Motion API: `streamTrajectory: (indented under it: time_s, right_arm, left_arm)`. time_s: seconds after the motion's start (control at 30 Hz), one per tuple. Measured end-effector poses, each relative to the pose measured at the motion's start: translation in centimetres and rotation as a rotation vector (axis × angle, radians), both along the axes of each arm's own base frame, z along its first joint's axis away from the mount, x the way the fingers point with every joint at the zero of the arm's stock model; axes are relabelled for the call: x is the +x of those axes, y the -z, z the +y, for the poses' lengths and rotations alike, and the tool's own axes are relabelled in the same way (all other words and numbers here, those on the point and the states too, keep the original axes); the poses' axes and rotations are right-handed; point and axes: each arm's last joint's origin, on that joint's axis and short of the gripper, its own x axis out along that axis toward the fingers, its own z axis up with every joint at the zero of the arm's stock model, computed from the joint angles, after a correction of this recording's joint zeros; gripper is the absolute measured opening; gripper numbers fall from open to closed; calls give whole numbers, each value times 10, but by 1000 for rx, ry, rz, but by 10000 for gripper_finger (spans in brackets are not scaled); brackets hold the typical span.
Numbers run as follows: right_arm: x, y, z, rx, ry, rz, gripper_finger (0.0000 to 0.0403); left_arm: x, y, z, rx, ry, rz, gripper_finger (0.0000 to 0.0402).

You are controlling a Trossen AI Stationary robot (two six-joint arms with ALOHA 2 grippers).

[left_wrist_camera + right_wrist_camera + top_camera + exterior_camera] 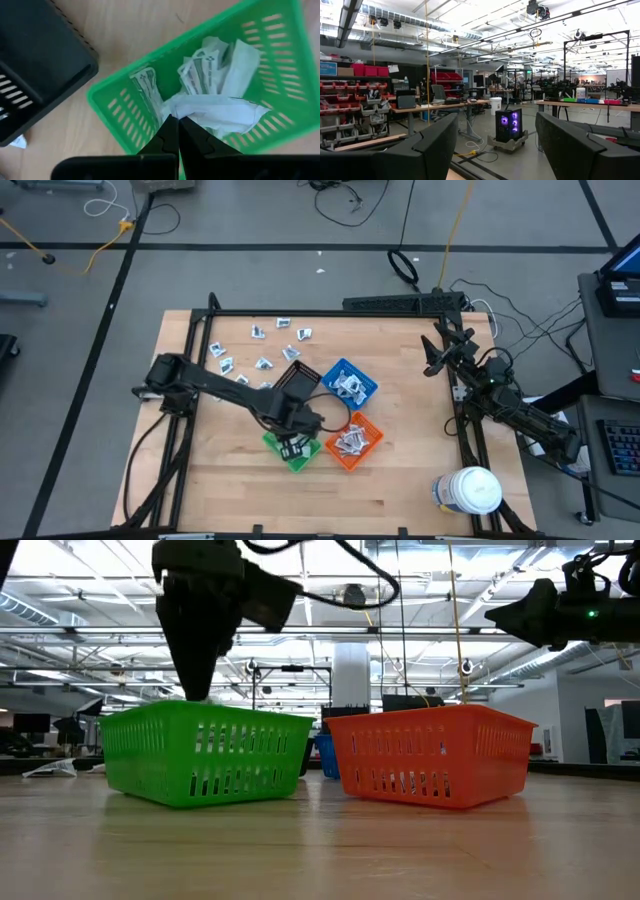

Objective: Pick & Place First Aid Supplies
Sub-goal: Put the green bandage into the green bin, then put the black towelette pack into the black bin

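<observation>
My left gripper [293, 446] [177, 122] points down over the green bin [290, 452] [280, 65] [205, 752], its fingers shut on a white crumpled packet [220, 112]. More white first aid packets [202, 67] lie on the bin's floor. Several loose packets [262, 347] lie flat on the table toward its far left. My right gripper [434, 356] [496, 150] hangs open and raised at the table's right side, facing the room and touching nothing. My left gripper pinches the white packet by one end [186, 114] between its two fingertips, coming from above and pointing down. The packet spreads away from the fingertips over the other packets inside the green bin. Whether its far end rests on them, I cannot tell.
A black bin [297, 378] [40, 65] stands just beyond the green one. A blue bin [348, 383] and an orange bin [353, 440] [430, 755] with packets sit to its right. A large white jar [468, 490] stands at the near right corner. Bare wood lies between.
</observation>
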Motion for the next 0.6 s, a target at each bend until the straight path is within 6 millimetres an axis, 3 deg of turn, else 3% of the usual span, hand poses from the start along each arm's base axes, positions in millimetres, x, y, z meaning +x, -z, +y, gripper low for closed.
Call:
streamTrajectory:
  time_s: [0.23, 0.6]
  right_arm:
    - [0, 0, 0, 0, 0, -1, 263]
    - [0, 0, 0, 0, 0, -1, 263]
  left_arm:
    - [4, 7, 0, -6, -59, 0, 24]
    - [6, -5, 13, -106, -113, -31, 186]
